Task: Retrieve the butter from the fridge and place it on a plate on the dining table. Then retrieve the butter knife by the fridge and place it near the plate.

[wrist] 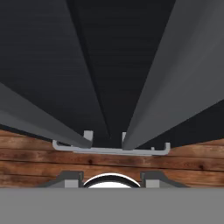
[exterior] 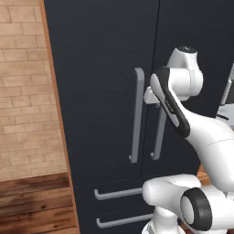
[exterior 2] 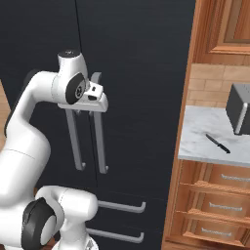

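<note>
The black fridge [exterior: 100,68] stands shut, its two long grey bar handles side by side at the door seam. My gripper [exterior 2: 95,95] is up against the upper ends of those handles [exterior 2: 99,132], pointing down along the doors. In the hand view the gripper [wrist: 112,178] is open, and its fingertips [wrist: 70,177] stand wide apart with nothing between them, the handles [wrist: 175,78] running past on both sides. The dark butter knife [exterior 2: 218,143] lies on the small marble counter [exterior 2: 195,146] right of the fridge. The butter is hidden; the plate and dining table are out of view.
Two grey drawer handles [exterior: 119,193] cross the fridge's lower drawers. A grey boxy appliance [exterior 2: 239,114] stands on the small counter behind the knife, with wooden drawers [exterior 2: 219,205] below and a wooden cabinet above. A brick wall [exterior: 23,91] and wood floor lie left of the fridge.
</note>
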### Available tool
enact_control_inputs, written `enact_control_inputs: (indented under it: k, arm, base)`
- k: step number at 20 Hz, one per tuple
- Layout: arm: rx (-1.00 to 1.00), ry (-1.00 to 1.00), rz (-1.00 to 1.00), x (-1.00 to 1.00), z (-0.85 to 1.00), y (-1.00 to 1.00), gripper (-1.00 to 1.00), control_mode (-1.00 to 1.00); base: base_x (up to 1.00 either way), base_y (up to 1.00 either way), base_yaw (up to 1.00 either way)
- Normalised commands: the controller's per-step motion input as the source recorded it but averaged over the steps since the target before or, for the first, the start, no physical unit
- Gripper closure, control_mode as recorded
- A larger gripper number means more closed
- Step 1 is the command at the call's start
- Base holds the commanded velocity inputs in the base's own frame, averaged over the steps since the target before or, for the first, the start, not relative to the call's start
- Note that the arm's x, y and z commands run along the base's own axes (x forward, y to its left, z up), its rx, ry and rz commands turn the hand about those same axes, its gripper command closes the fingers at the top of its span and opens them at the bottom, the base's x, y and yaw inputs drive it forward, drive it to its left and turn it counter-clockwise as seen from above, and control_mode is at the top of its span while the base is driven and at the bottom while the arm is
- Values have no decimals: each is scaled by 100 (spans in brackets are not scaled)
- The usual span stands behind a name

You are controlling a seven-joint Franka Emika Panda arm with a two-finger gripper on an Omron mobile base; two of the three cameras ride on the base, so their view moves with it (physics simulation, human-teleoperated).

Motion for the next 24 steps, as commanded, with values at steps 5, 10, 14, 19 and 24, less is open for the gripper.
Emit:
enact_control_inputs:
  k: [5,10,14,19,24]
  arm:
    - [0,0,0,0,0,0,-100,100]
    - [0,0,0,0,0,0,-100,100]
    - [0,0,0,0,0,0,-100,100]
    - [0,0,0,0,0,0,-100,100]
    - [0,0,0,0,0,0,-100,100]
  base:
    - [-5,0,0]
    - [-44,0,0]
    - [-54,0,-2]
    - [-52,0,-3]
    - [-39,0,-3]
